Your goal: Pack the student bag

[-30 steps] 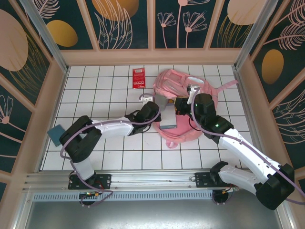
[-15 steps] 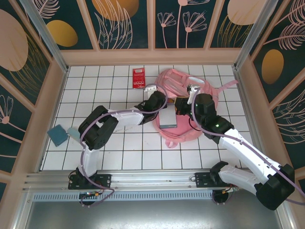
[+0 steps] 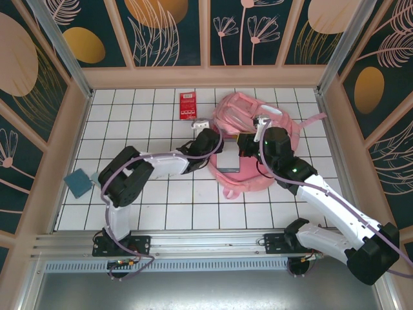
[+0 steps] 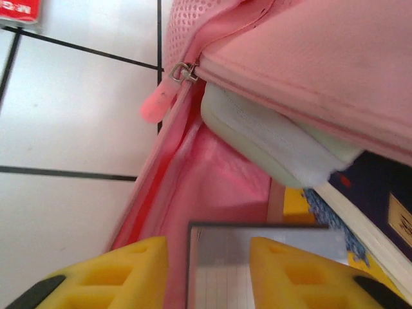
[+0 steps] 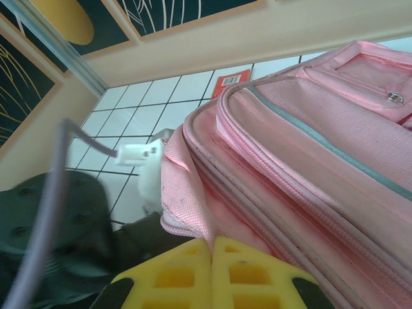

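Observation:
The student bag (image 3: 258, 129), a pink backpack, lies at the back right with its main zip open. My left gripper (image 3: 216, 150) is at the bag's mouth. In the left wrist view its yellow fingers (image 4: 145, 270) stand apart, so the left gripper (image 4: 209, 243) is open. A grey notebook (image 4: 257, 257) lies loose below them, inside the bag. My right gripper (image 3: 246, 146) is shut on the pink fabric rim (image 5: 187, 193) of the opening, the right gripper (image 5: 211, 244) holding it up.
Inside the bag lie a pale padded case (image 4: 277, 145) and a dark blue book (image 4: 380, 199). A zip pull (image 4: 182, 71) hangs at the mouth. A red packet (image 3: 187, 105) lies left of the bag, and a teal pad (image 3: 79, 183) sits by the left wall.
The left arm pushed the pale padded case into the bag's mouth, and its jaws have just opened off it. The right gripper has kept its hold on the rim.

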Controlling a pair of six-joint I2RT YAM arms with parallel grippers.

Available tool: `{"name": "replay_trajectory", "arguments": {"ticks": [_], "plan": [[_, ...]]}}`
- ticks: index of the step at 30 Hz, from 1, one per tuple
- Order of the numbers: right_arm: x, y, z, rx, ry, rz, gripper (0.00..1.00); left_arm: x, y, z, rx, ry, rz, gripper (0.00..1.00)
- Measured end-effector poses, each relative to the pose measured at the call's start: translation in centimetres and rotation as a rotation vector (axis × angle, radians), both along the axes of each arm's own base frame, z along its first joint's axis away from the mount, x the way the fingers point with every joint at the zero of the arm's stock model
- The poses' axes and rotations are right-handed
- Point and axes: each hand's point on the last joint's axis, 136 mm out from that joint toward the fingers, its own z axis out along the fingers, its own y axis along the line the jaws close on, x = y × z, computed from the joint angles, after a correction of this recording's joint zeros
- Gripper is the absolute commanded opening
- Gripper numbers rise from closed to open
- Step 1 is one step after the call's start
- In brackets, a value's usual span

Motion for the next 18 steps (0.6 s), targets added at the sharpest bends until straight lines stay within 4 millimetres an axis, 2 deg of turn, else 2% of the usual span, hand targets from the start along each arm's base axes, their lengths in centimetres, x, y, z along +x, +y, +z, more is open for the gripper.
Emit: {"name": "replay_trajectory", "arguments": {"ticks": [3, 5, 7, 10, 14, 18], "plan": [[0.0, 0.0, 0.0, 0.0, -0.001, 0.0, 0.0, -1.2, 1.4, 2.0, -0.007, -0.018, 0.0, 0.54], [0.0, 0.0, 0.0, -0.002, -0.002, 0.0, 0.0, -1.8, 2.2, 3.4, -0.013, -0.033, 0.0, 0.62], [0.1, 0.0, 0.0, -0.003, 0.0, -0.001, 0.0, -2.4, 3.3, 4.7, -0.014, -0.048, 0.007, 0.63], [0.3, -0.1, -0.3, -0.006, 0.005, -0.004, 0.0, -2.3, 5.3, 5.6, 0.0, -0.06, 0.04, 0.64], [0.6, -0.1, -0.3, -0.003, 0.003, -0.01, 0.0, -0.4, 8.8, 4.9, 0.048, -0.041, 0.111, 0.63], [0.8, -0.2, -0.3, 0.0, 0.0, -0.013, 0.0, 3.0, 11.5, 2.8, 0.135, 0.0, 0.176, 0.61]]}}
